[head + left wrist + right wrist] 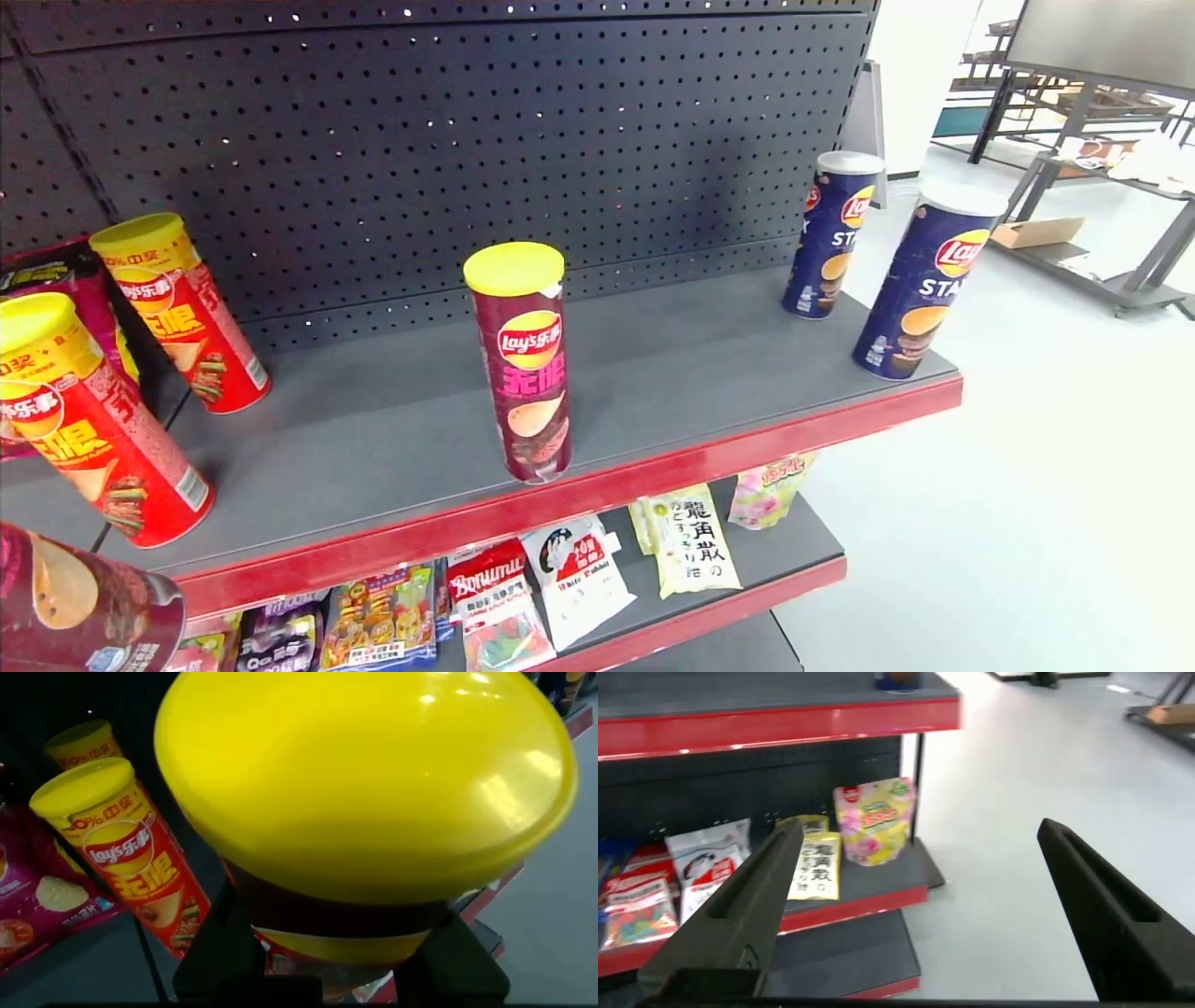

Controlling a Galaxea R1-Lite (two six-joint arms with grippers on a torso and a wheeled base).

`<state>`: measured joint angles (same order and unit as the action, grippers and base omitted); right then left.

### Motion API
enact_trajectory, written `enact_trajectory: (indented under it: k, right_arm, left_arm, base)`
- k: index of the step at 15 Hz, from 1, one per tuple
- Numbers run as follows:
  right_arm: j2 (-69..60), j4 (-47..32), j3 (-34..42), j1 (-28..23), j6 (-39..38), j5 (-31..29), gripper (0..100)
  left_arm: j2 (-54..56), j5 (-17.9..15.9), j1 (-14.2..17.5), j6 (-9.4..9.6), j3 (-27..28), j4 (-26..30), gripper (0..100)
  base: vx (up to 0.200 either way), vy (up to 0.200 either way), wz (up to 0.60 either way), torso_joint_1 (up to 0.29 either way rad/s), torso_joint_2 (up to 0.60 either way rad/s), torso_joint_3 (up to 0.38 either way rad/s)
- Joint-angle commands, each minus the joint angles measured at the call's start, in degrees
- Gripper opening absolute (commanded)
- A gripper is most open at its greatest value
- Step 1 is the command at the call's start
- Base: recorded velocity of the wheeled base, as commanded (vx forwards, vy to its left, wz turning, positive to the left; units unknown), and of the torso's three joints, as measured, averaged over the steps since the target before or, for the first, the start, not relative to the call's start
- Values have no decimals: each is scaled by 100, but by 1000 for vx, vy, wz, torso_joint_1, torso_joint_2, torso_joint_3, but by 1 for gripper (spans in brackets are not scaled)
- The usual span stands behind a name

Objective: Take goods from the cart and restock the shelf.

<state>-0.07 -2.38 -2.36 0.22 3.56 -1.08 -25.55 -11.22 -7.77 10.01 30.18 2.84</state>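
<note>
My left gripper (327, 973) is shut on a maroon chip can with a yellow lid (364, 775); its black fingers (217, 952) clamp the body just below the lid. That can's lower end shows at the near left corner (79, 607), in front of the grey shelf board (373, 439). On the board stand another maroon can (527, 359) near the front edge, two red cans (182, 313) (89, 420) at the left and two blue cans (831, 233) (924, 280) at the right. My right gripper (915, 905) is open and holds nothing, low down and facing the lower shelf.
A black pegboard (448, 140) backs the shelf. The red front lip (653, 476) runs along its edge. Snack bags (579, 569) lie on the lower shelf (878, 896). Open floor (1027, 485) lies to the right, with a metal rack (1102, 233) far off.
</note>
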Motion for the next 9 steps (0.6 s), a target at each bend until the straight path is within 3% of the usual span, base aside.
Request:
enact_trajectory:
  k: [1,5,7,9]
  right_arm:
    - [7,0,-1,-4,-4,3,100]
    - [7,9,-1,-4,-198,29,100]
    - [7,159,70,-4,-110,557,100]
    - [7,370,157,-4,-136,609,100]
  left_arm:
    - [-73,-3,-6,-8,14,-3,0]
    - [-442,-179,-6,-8,49,-29,0]
    - [-635,-329,-6,-16,14,-231,0]
    - [-767,-504,-6,-43,23,-275,0]
  base:
    - [0,0,0,0,0,0]
    - [0,0,0,0,0,0]
    - [0,0,0,0,0,0]
    - [0,0,0,0,0,0]
